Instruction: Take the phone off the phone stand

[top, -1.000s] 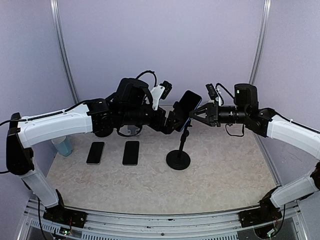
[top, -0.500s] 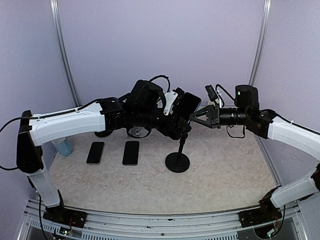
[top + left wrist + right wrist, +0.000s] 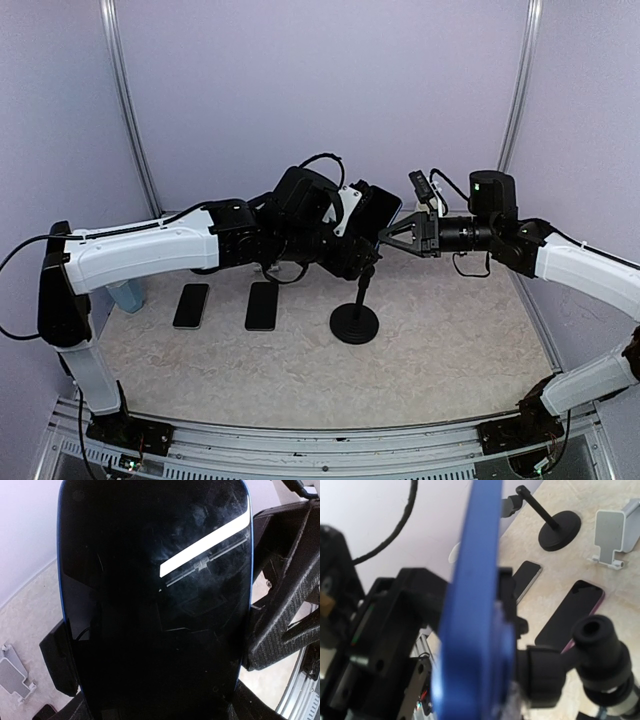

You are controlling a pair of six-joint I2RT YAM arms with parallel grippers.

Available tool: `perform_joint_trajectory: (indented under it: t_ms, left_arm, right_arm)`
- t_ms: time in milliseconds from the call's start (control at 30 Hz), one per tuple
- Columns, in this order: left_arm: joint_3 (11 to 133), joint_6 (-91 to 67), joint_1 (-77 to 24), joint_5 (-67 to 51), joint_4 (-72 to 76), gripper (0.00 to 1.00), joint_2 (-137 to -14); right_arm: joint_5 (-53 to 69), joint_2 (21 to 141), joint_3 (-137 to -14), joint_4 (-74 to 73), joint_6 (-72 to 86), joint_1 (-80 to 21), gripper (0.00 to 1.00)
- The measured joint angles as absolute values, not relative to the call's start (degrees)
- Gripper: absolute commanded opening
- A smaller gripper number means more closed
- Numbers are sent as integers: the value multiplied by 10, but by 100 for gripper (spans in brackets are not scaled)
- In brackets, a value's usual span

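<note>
The phone (image 3: 376, 213), black with a blue edge, sits in the clamp of the black phone stand (image 3: 354, 323) at mid table. Its screen (image 3: 155, 605) fills the left wrist view. My left gripper (image 3: 352, 256) is closed on the phone, its fingertips (image 3: 77, 711) at the phone's lower corners. My right gripper (image 3: 392, 233) is closed on the phone's right side, its fingers (image 3: 282, 580) gripping that edge. In the right wrist view the phone (image 3: 475, 605) stands edge-on, with the stand's ball joint (image 3: 545, 672) behind it. My own right fingers do not show there.
Two more phones (image 3: 191, 305) (image 3: 262, 305) lie flat on the table at the left. In the right wrist view a second black stand (image 3: 559, 526) and a white stand (image 3: 612, 535) stand farther off. A pale bottle (image 3: 125, 293) is at the far left.
My left arm has swung right and brought its gripper up to the phone. The stand has shifted slightly left. My right gripper has stayed at the phone's right edge.
</note>
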State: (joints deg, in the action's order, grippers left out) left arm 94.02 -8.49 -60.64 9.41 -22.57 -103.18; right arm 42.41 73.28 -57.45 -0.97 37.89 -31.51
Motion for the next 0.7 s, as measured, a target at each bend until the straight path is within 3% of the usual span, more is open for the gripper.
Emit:
perform_joint_trajectory:
  t_ms: [300, 700]
  left_arm:
    - [897, -91, -608, 110, -176, 44, -1018]
    - [818, -109, -580, 43, -105, 32, -977]
  right_arm:
    - [418, 733, -575, -14, 363, -315, 0]
    - [404, 733, -575, -16, 343, -323, 0]
